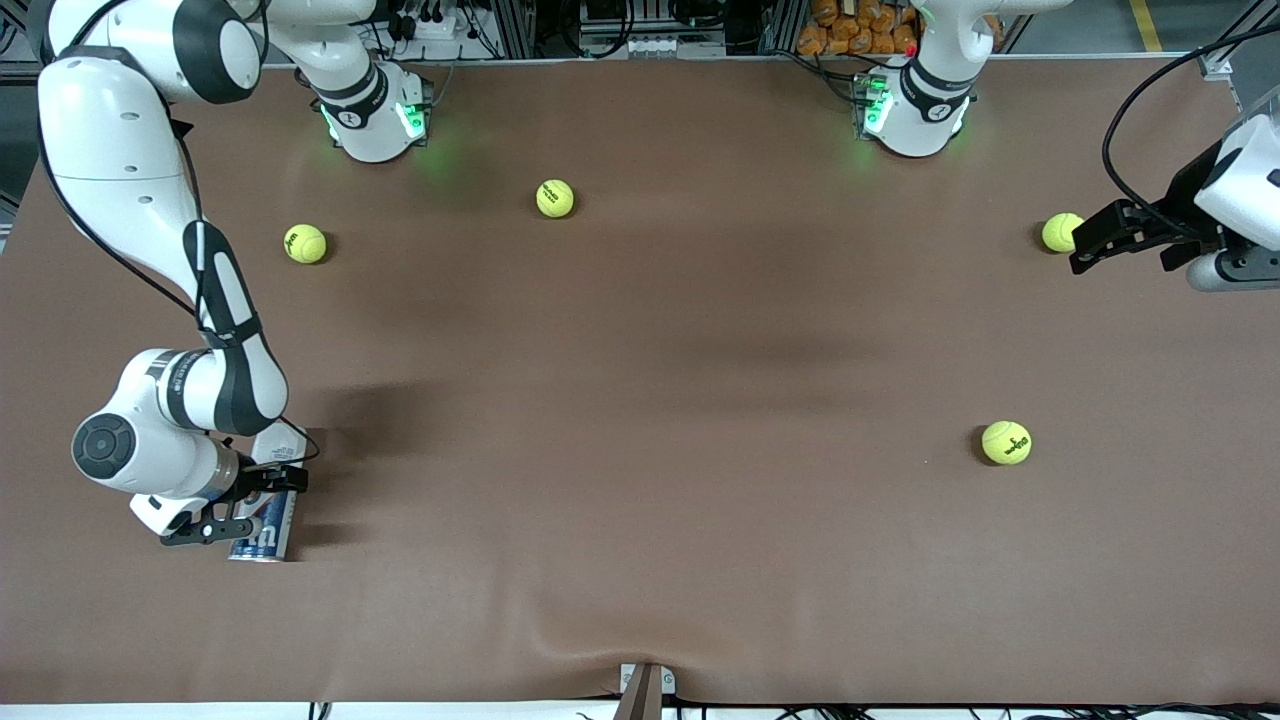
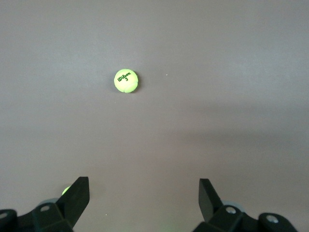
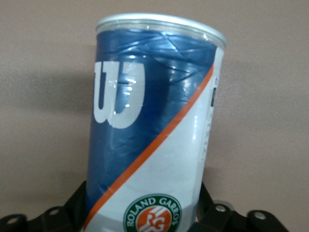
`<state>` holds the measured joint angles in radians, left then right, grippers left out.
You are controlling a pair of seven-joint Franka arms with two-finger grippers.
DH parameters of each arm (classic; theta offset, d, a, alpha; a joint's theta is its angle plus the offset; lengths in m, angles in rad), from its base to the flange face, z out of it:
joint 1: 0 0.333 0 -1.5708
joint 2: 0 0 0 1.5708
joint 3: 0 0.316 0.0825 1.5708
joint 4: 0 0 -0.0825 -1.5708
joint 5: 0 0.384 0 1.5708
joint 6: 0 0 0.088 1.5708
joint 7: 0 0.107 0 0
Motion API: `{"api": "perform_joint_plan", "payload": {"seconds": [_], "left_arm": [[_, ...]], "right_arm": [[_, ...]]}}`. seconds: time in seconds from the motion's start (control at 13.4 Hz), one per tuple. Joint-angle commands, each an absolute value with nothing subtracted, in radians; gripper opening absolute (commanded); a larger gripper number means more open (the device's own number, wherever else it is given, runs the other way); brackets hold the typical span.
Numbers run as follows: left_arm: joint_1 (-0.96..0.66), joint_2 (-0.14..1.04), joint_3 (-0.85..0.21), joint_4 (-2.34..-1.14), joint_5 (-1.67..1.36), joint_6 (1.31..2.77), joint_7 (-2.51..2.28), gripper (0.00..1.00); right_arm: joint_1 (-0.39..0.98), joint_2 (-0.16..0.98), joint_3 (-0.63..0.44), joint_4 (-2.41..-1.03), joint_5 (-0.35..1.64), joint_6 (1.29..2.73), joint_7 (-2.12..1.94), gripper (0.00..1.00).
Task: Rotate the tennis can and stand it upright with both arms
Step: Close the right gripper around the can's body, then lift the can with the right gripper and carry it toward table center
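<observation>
Brown desk (image 1: 640,420) fills our front view, robot bases along its top edge.

At the right arm's end, near the front camera, we see the right gripper (image 1: 232,520) low at the desk with its jaws starting to close around the tennis can (image 1: 265,530). The can lies on the desk with its silvery rim toward the front camera, most of its length hidden under the wrist. In the right wrist view the can (image 3: 154,125) sits between the two black fingers (image 3: 72,208), navy and white label with a white W, an orange stripe and a round green badge.

Four tennis balls are on the desk. First ball (image 1: 305,243) is close to the right arm's base, second ball (image 1: 555,198) between the two bases. Third ball (image 1: 1006,442) is nearer the front camera, toward the left arm's end. Fourth ball (image 1: 1061,232) sits at the left arm's end, just beside the left gripper (image 1: 1095,245).

Left gripper hangs over the desk, jaws apart, holding nothing. Its wrist view shows the gripper (image 2: 144,193) above bare desk, with the third ball (image 2: 126,80) farther off and a sliver of yellow-green by one finger (image 2: 77,195).
</observation>
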<state>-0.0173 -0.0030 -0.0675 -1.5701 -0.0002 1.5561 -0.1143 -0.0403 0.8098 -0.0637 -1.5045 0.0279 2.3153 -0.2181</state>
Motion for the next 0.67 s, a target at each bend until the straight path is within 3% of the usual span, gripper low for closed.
{"api": "perform_joint_plan", "payload": {"seconds": [0.0, 0.6], "left_arm": [[-0.018, 0.008, -0.067, -1.551, -0.017, 1.557, -0.106, 1.00], [-0.014, 0.006, -0.067, -1.552, -0.018, 1.557, -0.106, 1.00]], "right_arm": [[-0.052, 0.815, -0.048, -1.470, 0.043, 2.307, -0.235, 0.67], [0.059, 0.657, 0.067, -1.454, 0.028, 2.295, -0.480, 0.70]]}}
